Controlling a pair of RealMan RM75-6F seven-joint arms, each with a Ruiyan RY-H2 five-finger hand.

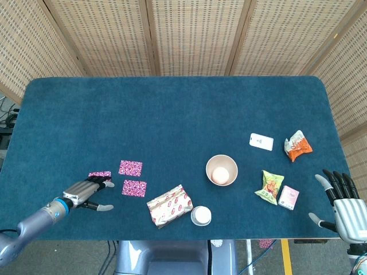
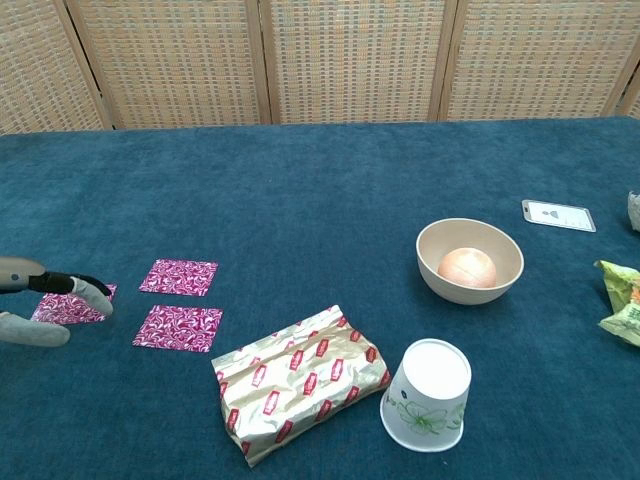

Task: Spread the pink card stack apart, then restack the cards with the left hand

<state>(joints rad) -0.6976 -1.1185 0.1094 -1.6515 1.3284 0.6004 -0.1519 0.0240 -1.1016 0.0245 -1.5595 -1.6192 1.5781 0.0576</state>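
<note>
Three pink patterned cards lie spread flat on the blue table. The far card (image 1: 130,168) (image 2: 178,277) and the near card (image 1: 134,187) (image 2: 179,327) lie free. The third card (image 1: 100,174) (image 2: 68,308) lies further left, apart from them. My left hand (image 1: 86,195) (image 2: 45,300) reaches in from the left edge, and its fingertips (image 2: 95,291) rest on that card's near right part while the thumb lies on the cloth below. It grips nothing. My right hand (image 1: 344,203) stands with fingers spread at the table's front right corner, far from the cards.
A gold and red packet (image 1: 169,205) lies right of the near card, with an upturned paper cup (image 1: 200,216) beside it. A bowl (image 1: 221,170) holding a round thing sits mid-table. A white card (image 1: 261,141) and several snack packets (image 1: 272,187) lie at the right.
</note>
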